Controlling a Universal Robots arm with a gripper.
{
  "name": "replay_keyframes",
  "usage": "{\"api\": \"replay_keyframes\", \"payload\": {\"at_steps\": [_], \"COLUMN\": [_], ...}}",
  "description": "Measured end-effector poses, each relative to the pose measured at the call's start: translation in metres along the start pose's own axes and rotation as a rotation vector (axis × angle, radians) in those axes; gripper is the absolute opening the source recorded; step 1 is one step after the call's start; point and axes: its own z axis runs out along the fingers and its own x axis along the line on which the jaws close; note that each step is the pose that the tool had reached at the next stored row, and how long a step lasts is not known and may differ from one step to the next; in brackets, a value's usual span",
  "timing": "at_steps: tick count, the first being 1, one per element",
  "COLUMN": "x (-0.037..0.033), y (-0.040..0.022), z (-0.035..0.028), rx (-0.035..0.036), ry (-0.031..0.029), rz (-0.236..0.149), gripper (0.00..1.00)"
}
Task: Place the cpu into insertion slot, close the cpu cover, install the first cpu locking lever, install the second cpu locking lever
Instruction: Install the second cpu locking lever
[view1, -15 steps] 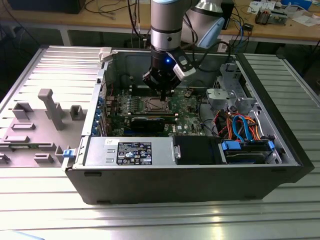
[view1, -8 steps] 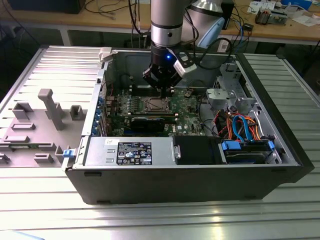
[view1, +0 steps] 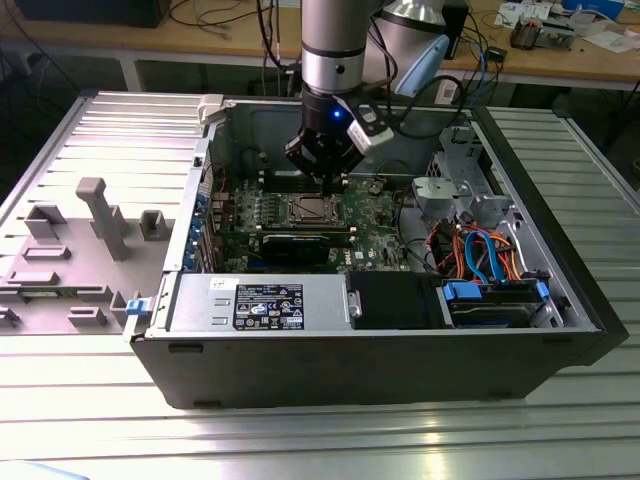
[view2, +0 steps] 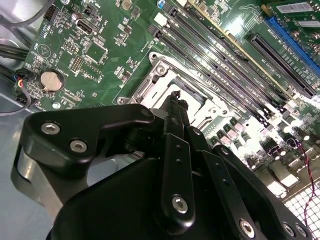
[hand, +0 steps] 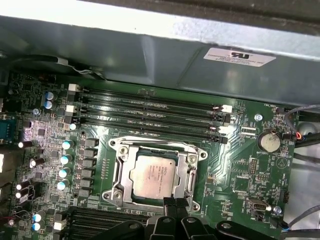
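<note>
1. First wrist view gives us the clearest look: the cpu (hand: 155, 175) lies flat inside the slot (hand: 156, 171), silver top up, with the cover (hand: 192, 172) down around it as a thin metal frame.
2. The tool (hand: 170, 204) hangs just above the slot's edge; taking the chip as the dial centre in that view, the fingertips sit at about 5 o'clock, close to the frame. Its fingers look pressed together into one narrow black tip, holding nothing.
3. Second wrist view shows the same narrow tip (view2: 175, 100) pointing down at the slot's silvery rim (view2: 160, 67), with the long black memory slots (view2: 225, 75) running just beside the socket.
4. From the exterior view, the tool (view1: 328, 180) is inside the open case (view1: 400, 370), which rests on the ribbed counter (view1: 300, 440), directly over the socket (view1: 308, 209).
5. We judge the chip seated and the cover lowered, so the work in hand seems to be a locking lever; we cannot make out either lever clearly.
6. To do it well, we would push with the closed tip only on the lever wire, keep off the chip's top and the memory slots, and press steadily until it hooks.
</note>
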Motion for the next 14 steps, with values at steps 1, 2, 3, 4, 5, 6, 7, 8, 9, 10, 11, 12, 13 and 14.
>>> {"api": "replay_keyframes", "payload": {"at_steps": [1, 2, 3, 4, 5, 6, 7, 8, 9, 10, 11, 12, 13, 14], "x": [0.0001, 0.0001, 0.0002, 0.0002, 0.0002, 0.0003, 0.0003, 0.0004, 0.0004, 0.0005, 0.0007, 0.0007, 0.0008, 0.0009], "y": [-0.0005, -0.0008, -0.0010, -0.0013, -0.0017, -0.0021, -0.0024, -0.0027, -0.0031, -0.0038, -0.0048, -0.0051, -0.0058, -0.0064], "z": [0.0000, 0.0001, 0.0001, 0.0001, 0.0001, 0.0001, 0.0001, 0.0002, 0.0002, 0.0002, 0.0003, 0.0004, 0.0004, 0.0004], "rx": [0.0000, -0.0001, -0.0001, 0.0000, -0.0001, -0.0001, 0.0000, -0.0001, 0.0001, 0.0000, 0.0000, -0.0001, 0.0000, 0.0000], "ry": [0.0000, 0.0000, 0.0000, 0.0000, 0.0000, 0.0000, 0.0001, 0.0000, 0.0000, 0.0001, 0.0001, 0.0000, 0.0000, 0.0001], "rz": [0.000, 0.000, 0.000, 0.000, 0.000, 0.000, 0.000, 0.000, 0.000, 0.000, 0.000, 0.000, 0.000, 0.000], "gripper": [0.11, 0.11, 0.11, 0.11, 0.11, 0.11, 0.11, 0.11, 0.11, 0.11, 0.11, 0.11, 0.11, 0.11]}}
